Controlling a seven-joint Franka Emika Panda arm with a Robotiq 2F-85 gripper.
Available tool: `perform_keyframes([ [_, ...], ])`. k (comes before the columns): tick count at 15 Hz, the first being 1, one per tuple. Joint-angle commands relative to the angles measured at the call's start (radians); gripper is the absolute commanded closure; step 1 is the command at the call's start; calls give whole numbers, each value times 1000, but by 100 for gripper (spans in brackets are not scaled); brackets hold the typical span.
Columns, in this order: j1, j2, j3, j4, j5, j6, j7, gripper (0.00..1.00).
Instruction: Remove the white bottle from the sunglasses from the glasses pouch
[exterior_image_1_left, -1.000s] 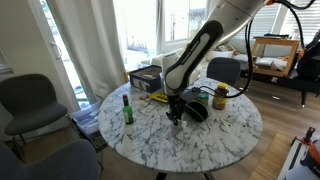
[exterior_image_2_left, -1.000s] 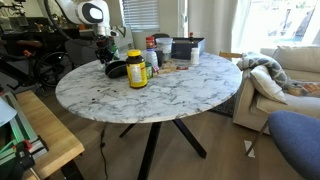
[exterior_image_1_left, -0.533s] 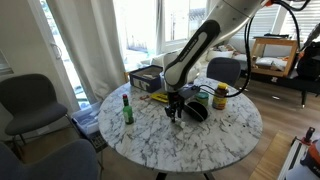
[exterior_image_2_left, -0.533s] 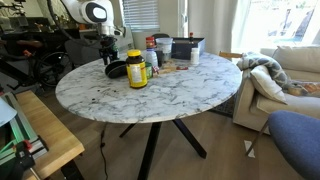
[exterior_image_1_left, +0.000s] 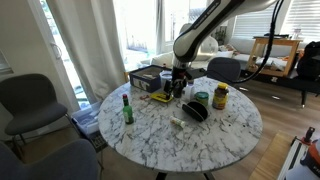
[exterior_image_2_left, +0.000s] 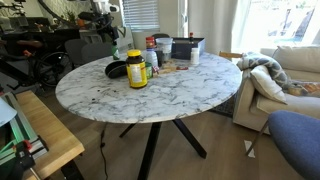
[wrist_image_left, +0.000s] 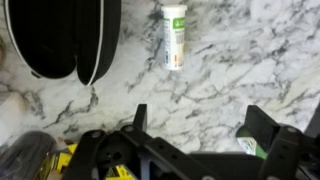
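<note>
The white bottle (wrist_image_left: 174, 35) lies on its side on the marble table (exterior_image_1_left: 205, 145), just beside the black glasses pouch (wrist_image_left: 62, 38). In an exterior view the small bottle (exterior_image_1_left: 176, 122) rests in front of the pouch (exterior_image_1_left: 196, 110). My gripper (wrist_image_left: 200, 125) hangs above the table, open, with only bare marble between its two dark fingers (wrist_image_left: 262, 128). From outside, the gripper (exterior_image_1_left: 177, 90) is raised well clear of both bottle and pouch. The pouch (exterior_image_2_left: 117, 69) also shows at the table's far edge. No sunglasses are visible.
A green glass bottle (exterior_image_1_left: 127, 110) stands upright near the table's edge. An amber jar with a yellow lid (exterior_image_1_left: 220, 97) stands beside the pouch. A dark box (exterior_image_1_left: 147, 78) and yellow items sit at the back. Chairs (exterior_image_1_left: 30, 105) surround the table.
The gripper went from shut to open and let the white bottle go onto the table by the pouch. The arm then rose and pulled back toward the rear of the table.
</note>
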Motion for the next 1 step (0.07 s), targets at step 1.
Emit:
perform_keyframes([
  [1,12,-52,-25,-23,47,-1,-51,0],
])
